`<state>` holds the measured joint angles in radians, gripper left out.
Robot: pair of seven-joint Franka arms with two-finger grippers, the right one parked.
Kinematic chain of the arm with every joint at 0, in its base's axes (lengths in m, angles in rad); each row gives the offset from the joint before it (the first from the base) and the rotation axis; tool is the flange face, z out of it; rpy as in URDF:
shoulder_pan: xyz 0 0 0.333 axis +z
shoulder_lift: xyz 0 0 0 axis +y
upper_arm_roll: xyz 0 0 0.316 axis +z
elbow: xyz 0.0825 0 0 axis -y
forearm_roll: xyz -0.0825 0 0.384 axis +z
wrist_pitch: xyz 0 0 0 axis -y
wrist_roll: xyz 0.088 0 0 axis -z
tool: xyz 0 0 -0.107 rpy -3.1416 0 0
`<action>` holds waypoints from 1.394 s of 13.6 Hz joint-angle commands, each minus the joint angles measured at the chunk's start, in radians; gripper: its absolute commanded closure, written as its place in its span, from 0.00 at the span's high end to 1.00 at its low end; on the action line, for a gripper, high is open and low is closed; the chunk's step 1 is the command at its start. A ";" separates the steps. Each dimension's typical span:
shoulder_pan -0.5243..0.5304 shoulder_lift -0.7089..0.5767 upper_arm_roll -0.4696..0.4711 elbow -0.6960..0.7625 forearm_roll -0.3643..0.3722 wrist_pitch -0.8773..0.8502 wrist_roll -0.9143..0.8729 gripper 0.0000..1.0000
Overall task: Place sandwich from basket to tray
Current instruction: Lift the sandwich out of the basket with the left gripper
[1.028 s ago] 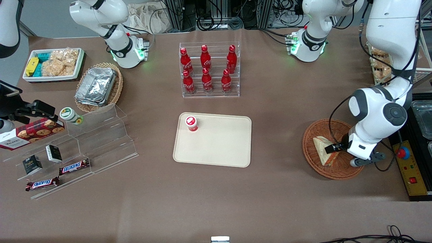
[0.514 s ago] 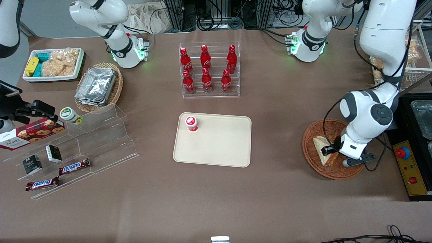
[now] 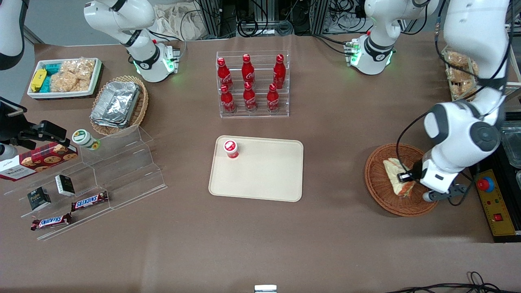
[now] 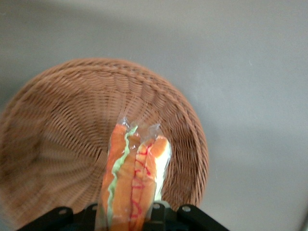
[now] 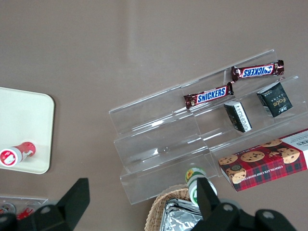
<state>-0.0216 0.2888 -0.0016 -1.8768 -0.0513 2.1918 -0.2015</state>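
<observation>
End effector (image 3: 407,177) clamping wrapped sandwich (image 4: 132,178), orange-green edge, over basket (image 4: 62,130)

The left arm bends down steeply, its gripper (image 3: 407,178) clamped low, fingers closed.

Wrapped sandwich (image 3: 397,177) tilted in round wicker basket (image 3: 376,185), tool (image 3: 407,178) clamped on it, cream tray (image 3: 268,179) well apart

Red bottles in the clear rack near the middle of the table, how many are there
6. The red bottles stand in the clear rack, farther from the front camera than the tray: three on the upper step, three on the lower. None looks hidden. The gripper is over the basket, gripping the sandwich.
</observation>
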 commanded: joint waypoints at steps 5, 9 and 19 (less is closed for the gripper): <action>-0.020 -0.083 -0.049 0.453 0.110 -0.757 -0.007 0.09; -0.020 -0.168 -0.208 0.504 0.108 -0.869 -0.209 0.09; -0.095 0.110 -0.498 0.417 0.106 -0.415 -0.806 0.09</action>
<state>-0.0949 0.3310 -0.4933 -1.4553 0.0392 1.6875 -0.9289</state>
